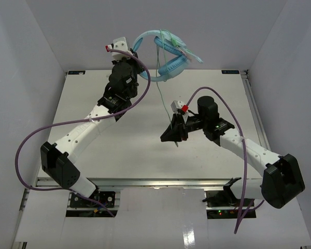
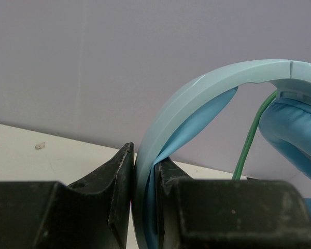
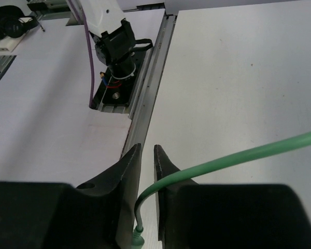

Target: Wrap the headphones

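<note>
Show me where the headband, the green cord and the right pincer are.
headband [image 2: 212, 80], left wrist view, on the pale outer arc.
green cord [image 3: 233, 156], right wrist view, on its middle stretch.
right pincer [image 3: 146, 151], right wrist view, midway between its fingertips.

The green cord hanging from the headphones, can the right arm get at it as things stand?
Probably yes. The cord runs between the fingers of the right tool near its loose end, and nothing stands in the way. Whether the tool has pinched it is hard to tell.
</note>
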You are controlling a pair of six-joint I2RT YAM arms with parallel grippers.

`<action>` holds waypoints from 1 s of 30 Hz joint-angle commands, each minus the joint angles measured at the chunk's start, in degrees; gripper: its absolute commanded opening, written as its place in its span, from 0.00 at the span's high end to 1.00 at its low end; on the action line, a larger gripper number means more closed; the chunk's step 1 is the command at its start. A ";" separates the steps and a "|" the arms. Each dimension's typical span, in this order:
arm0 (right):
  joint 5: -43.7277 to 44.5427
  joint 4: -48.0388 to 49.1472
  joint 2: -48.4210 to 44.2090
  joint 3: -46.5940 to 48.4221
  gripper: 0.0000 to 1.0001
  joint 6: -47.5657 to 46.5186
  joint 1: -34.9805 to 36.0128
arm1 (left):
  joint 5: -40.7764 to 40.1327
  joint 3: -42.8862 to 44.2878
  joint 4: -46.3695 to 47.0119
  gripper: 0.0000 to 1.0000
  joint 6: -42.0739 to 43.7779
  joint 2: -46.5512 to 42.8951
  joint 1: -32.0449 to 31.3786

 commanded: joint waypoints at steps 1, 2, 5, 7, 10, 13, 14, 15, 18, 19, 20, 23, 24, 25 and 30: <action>7.51 -19.58 -1.15 10.15 0.80 -14.59 0.78 | -1.83 1.25 4.68 1.00 0.18 -1.18 0.80; 9.63 -23.68 -0.87 11.93 0.81 -17.18 0.88 | -1.86 0.78 4.43 1.00 0.47 -1.18 0.85; 16.57 -33.27 0.25 18.85 0.84 -23.44 1.33 | -1.35 -0.94 2.58 1.00 0.43 -1.41 1.06; 22.57 -39.36 1.08 23.06 0.84 -27.66 1.45 | -0.46 -2.19 0.87 1.00 0.18 -1.78 1.09; 30.34 -45.56 1.83 28.83 0.85 -32.26 1.70 | 0.46 -4.60 -2.88 1.00 -0.24 -2.44 1.09; 38.32 -48.49 2.03 32.50 0.85 -35.03 2.70 | 0.89 -7.98 -4.28 1.00 -0.25 -3.14 1.09; 40.83 -49.40 1.97 33.32 0.85 -36.02 3.11 | 1.10 -9.06 -4.75 1.00 -0.25 -3.35 1.09; 43.64 -50.08 1.95 33.89 0.85 -37.03 3.68 | 1.43 -9.87 -5.19 1.00 -0.30 -3.51 1.09; 51.48 -51.07 2.05 35.36 0.85 -39.87 6.12 | 2.77 -11.87 -6.83 1.00 -0.55 -3.45 1.09; 54.17 -51.17 2.10 35.61 0.85 -41.21 6.87 | 3.46 -12.22 -7.38 1.00 -0.65 -3.26 1.09; 57.67 -51.12 2.09 35.74 0.85 -42.29 7.63 | 4.08 -12.61 -7.84 1.00 -0.84 -3.15 1.09; 66.36 -50.22 1.92 35.62 0.85 -44.96 9.92 | 5.64 -14.18 -9.06 1.00 -1.42 -3.21 1.09; 67.79 -49.87 1.84 35.45 0.85 -45.55 10.77 | 5.98 -14.88 -9.40 1.00 -1.49 -3.26 1.09; 70.26 -49.21 1.75 35.27 0.85 -46.34 11.37 | 6.29 -15.28 -9.67 1.00 -1.59 -3.30 1.09; 78.73 -45.50 2.01 32.90 0.87 -50.16 13.79 | 9.69 -17.36 -11.91 1.00 -2.37 -4.13 1.09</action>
